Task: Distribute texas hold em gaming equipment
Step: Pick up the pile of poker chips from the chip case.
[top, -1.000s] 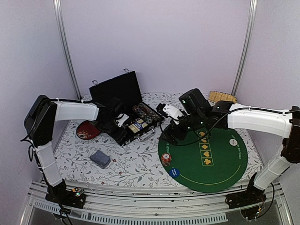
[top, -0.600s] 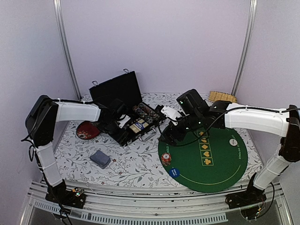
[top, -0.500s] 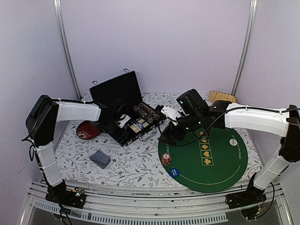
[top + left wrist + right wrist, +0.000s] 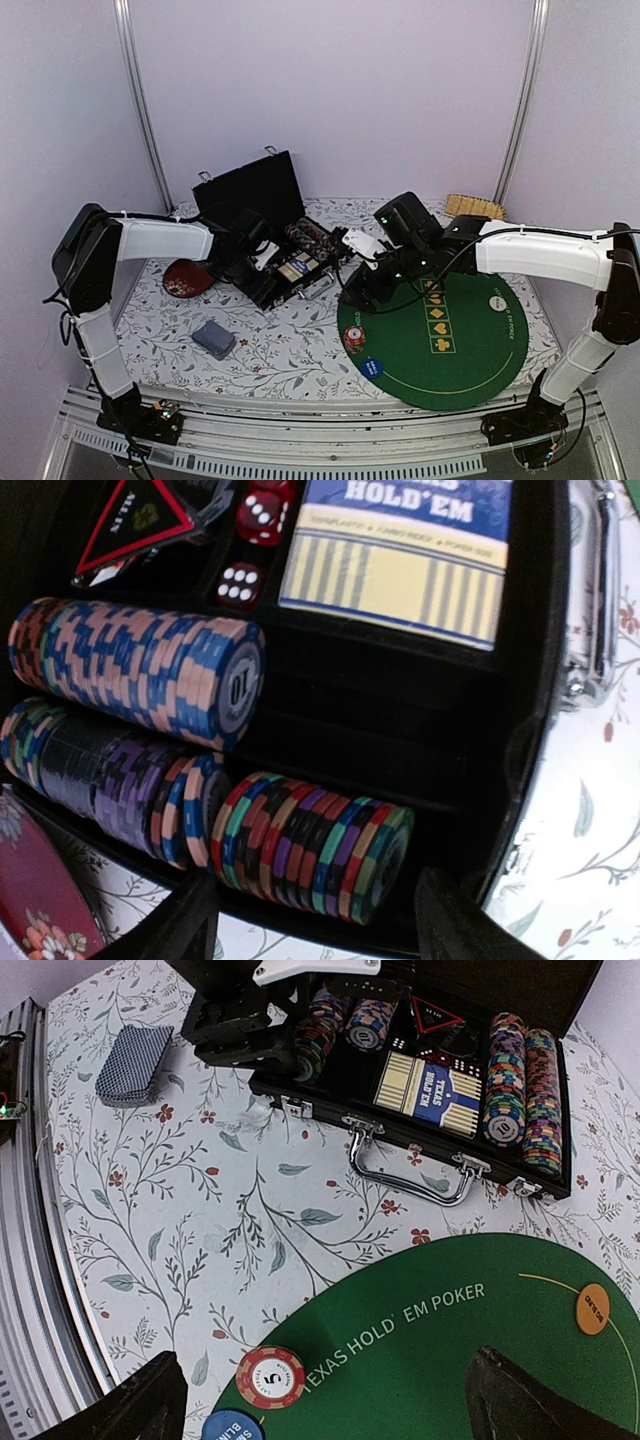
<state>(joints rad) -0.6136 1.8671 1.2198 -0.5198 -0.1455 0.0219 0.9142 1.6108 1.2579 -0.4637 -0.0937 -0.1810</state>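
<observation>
Two small shifts are noted vs. a sec ago: the right arm's wrist has been lowered a touch, and the left gripper (image 4: 248, 270) has been nudged slightly at the case's near-left corner. The black case is seen to have moved slightly right.

Left gripper's fingers (image 4: 188, 928) are seen apart, nothing clamped. A row of multicoloured chips (image 4: 310, 845) in the case's near slot is framed btw them; contact can't be told. Behind that row, a blue-and-peach chip stack (image 4: 150, 665), red dice (image 4: 262, 505) and a card box (image 4: 400, 550) are seen in the case.

Right gripper (image 4: 330, 1405) is held wide open and empty above the left edge of the green mat (image 4: 480, 1360). Below it, a red chip (image 4: 270, 1376) and a blue disc (image 4: 232, 1428) are laid at the mat's rim, just beside each other; an orange disc (image 4: 592, 1309) is set further in. Card deck (image 4: 135, 1063), grey-blue backs up, is parked on the floral cloth (image 4: 200, 1210), well apart from the mat.

Edges: the case handle (image 4: 408, 1165) is faced toward the mat, w/ a strip of bare cloth left btw them. A dark-red dish (image 4: 187, 278) is sat just left of the case, close by the left gripper, so room is tight on that side.
</observation>
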